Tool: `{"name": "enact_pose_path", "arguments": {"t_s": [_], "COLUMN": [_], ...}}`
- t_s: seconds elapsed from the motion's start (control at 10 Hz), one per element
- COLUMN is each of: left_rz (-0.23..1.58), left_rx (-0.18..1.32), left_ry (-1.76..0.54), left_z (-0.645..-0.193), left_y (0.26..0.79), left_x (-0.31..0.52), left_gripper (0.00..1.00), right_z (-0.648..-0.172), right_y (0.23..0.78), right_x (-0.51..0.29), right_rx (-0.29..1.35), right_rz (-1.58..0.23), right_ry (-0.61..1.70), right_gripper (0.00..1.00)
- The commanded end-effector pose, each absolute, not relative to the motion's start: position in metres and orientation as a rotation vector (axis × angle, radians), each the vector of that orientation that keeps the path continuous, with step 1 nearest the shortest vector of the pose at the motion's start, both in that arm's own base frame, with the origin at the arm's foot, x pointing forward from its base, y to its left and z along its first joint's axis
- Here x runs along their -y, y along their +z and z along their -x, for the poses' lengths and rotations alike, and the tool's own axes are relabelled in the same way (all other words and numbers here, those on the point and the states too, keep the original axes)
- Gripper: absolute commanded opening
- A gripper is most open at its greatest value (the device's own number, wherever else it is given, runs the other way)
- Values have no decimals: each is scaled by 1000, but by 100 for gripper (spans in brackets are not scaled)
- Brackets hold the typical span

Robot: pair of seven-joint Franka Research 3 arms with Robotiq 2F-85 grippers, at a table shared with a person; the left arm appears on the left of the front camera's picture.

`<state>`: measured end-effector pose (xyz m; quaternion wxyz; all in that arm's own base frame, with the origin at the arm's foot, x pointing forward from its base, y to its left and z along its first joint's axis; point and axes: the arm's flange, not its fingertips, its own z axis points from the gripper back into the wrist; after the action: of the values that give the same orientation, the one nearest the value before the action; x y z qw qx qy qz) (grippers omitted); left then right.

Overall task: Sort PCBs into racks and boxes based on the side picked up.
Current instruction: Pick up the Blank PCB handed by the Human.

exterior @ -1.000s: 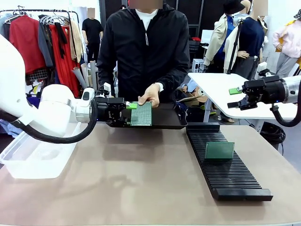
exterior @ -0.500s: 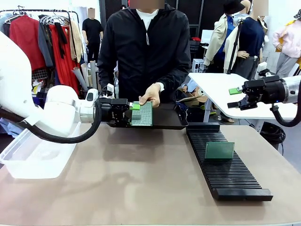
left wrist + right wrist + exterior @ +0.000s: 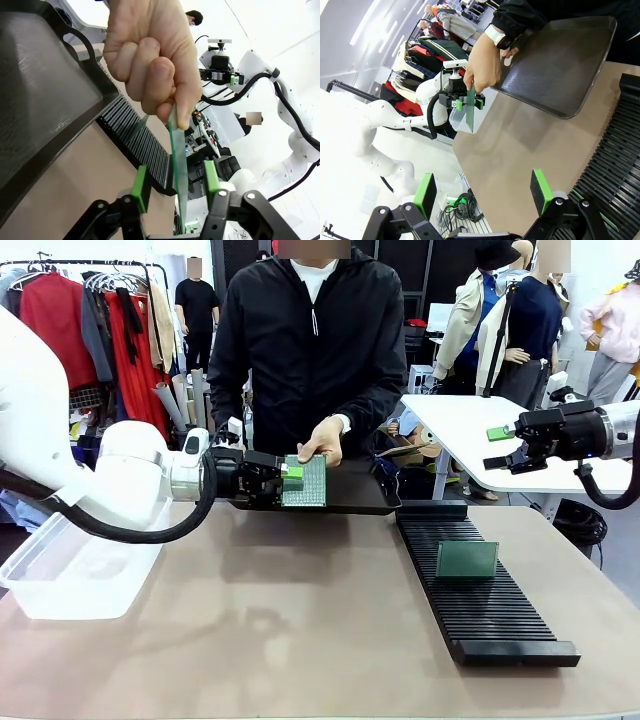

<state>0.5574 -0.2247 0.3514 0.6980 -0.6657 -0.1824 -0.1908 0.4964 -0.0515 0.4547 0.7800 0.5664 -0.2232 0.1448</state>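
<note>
My left claw [image 3: 174, 186] brackets the left edge of an upright PCB [image 3: 304, 482]; its green pads [image 3: 140, 187] stand either side of the board with gaps visible, so a firm grasp cannot be confirmed. The person's hand [image 3: 150, 57] pinches the board's top edge above the black tray [image 3: 355, 495]. My right claw [image 3: 497, 448] hangs released, well apart. A second PCB [image 3: 467, 560] stands in the rack [image 3: 490, 615]. The clear box [image 3: 70, 575] sits at the surface's left edge.
</note>
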Motion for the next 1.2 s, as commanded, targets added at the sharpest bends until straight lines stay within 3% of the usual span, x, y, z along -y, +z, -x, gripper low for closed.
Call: {"name": "enact_pose_path", "arguments": {"t_s": [0.0, 1.1], "left_rz": [1500, 1492], "left_rx": [455, 416], "left_ry": [-416, -422], "left_z": [-564, -563], "left_y": [350, 352], "left_x": [230, 227], "left_gripper": [0, 0], "right_z": [-496, -496], "right_y": [456, 456], "right_x": [51, 51], "right_rx": [485, 485], "right_rz": [-1224, -1224], "right_ry": [314, 314], "right_gripper": [100, 100]}}
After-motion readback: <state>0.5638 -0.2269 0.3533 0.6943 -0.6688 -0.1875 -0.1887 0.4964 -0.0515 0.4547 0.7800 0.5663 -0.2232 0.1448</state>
